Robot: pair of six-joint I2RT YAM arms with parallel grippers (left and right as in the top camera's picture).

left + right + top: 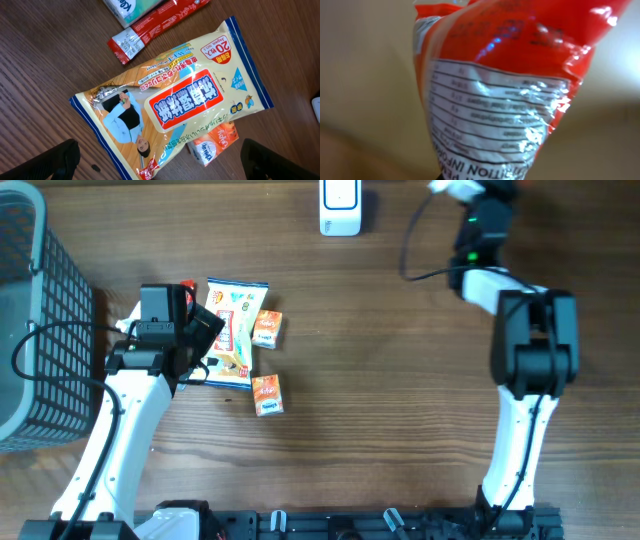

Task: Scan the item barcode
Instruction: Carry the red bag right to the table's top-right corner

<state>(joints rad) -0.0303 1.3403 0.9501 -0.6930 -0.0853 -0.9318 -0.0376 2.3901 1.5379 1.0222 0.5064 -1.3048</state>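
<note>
My right gripper (pixel 474 192) is up at the far edge of the table, right of the white scanner (pixel 341 206). It is shut on a red foil packet (pixel 520 45), whose white printed label (pixel 495 120) fills the right wrist view; no barcode shows there. My left gripper (pixel 167 162) hangs open over a pile of items at the left, its dark fingers (pixel 52 161) on either side of a large wipes pack (pixel 170 100) lying flat on the table.
Beside the wipes pack (pixel 235 330) lie two small orange boxes (pixel 266 328) (pixel 267 394), a red stick packet (pixel 155 25) and a teal-and-white pack (pixel 132 7). A dark mesh basket (pixel 30 330) stands at the left edge.
</note>
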